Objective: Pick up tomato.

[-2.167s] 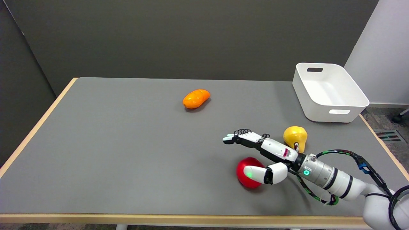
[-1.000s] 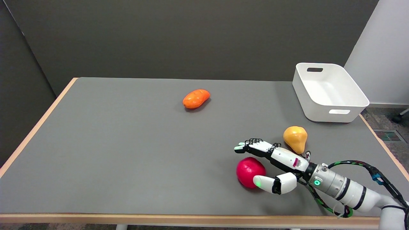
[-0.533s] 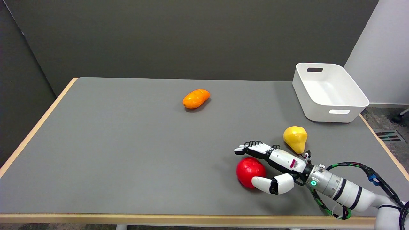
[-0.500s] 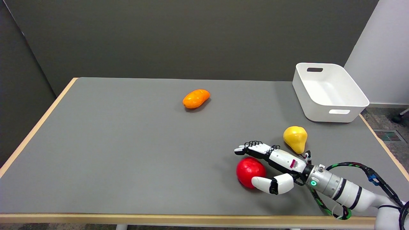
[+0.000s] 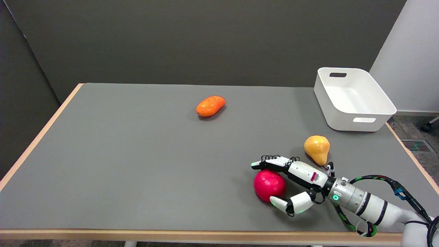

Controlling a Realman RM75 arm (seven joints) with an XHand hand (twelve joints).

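The red tomato [image 5: 268, 184] lies on the grey table [image 5: 137, 164] near its front right. My right hand [image 5: 301, 176] reaches in from the lower right and brackets it. The fingers [image 5: 271, 162] stretch along the tomato's far side, close to its top edge. The thumb [image 5: 291, 205] curls at its near right side. The tomato rests on the table between them, and I cannot tell whether either touches it. The hand is spread and holds nothing.
A yellow-orange pear [image 5: 317, 148] sits just behind my wrist. An orange mango-like fruit [image 5: 210, 105] lies at the table's middle back. A white bin [image 5: 353, 99] stands at the back right corner. The front table edge runs close below my forearm.
My hand has dropped lower and drawn closer around the tomato; the thumb has swung from in front of the tomato to its near side. The tomato has stayed in place.
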